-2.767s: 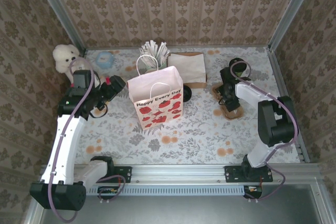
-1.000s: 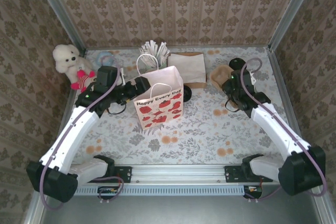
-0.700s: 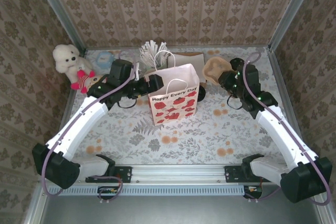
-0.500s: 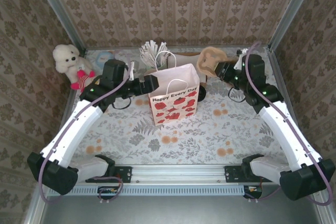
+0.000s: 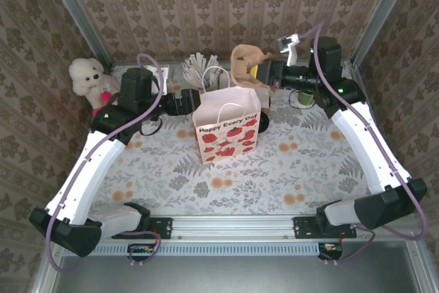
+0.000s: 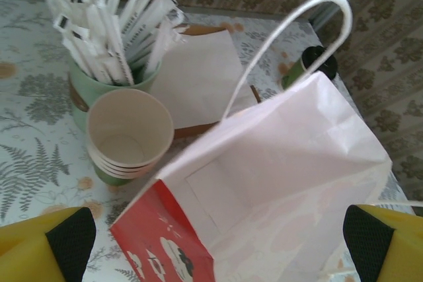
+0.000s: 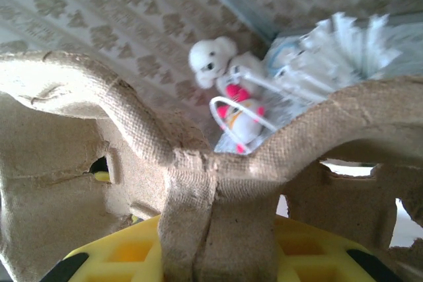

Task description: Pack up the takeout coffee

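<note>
Top external view, right gripper [image 5: 269,77] clamped on a pulp cup carrier [image 5: 243,62], carrier up above the paper gift bag [image 5: 226,135], left gripper [image 5: 194,99] spread wide by the bag's mouth, gripping nothing, takeout coffee [image 5: 306,98] standing on the table back right
</note>
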`<action>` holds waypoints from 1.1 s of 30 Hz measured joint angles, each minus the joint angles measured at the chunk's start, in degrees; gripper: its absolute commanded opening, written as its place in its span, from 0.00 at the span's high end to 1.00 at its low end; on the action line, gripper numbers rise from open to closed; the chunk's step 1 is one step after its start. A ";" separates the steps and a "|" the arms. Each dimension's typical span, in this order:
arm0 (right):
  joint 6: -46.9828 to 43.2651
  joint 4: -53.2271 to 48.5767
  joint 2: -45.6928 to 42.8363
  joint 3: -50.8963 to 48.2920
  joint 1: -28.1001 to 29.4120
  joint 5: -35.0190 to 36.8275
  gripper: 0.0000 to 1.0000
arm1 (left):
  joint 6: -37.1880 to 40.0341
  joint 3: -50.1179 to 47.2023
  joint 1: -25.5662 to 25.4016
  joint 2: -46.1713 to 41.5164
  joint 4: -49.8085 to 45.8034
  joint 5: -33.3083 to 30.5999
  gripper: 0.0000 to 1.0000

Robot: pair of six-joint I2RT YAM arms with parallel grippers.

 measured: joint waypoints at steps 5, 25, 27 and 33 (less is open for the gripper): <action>3.65 0.17 3.61 2.62 3.91 -5.18 0.96 | -6.21 -1.95 0.00 -0.02 0.37 -0.74 0.00; 5.05 -2.86 11.63 4.39 8.61 -15.13 0.95 | -15.98 -3.04 -0.09 4.92 -1.53 0.98 0.21; 5.05 -3.96 12.00 4.39 8.74 -15.06 0.95 | -16.15 -3.10 -0.11 5.01 -1.42 1.29 0.28; 5.33 -7.21 13.53 4.39 9.11 -12.92 0.99 | -16.11 -3.23 -0.11 5.33 -1.36 2.64 0.42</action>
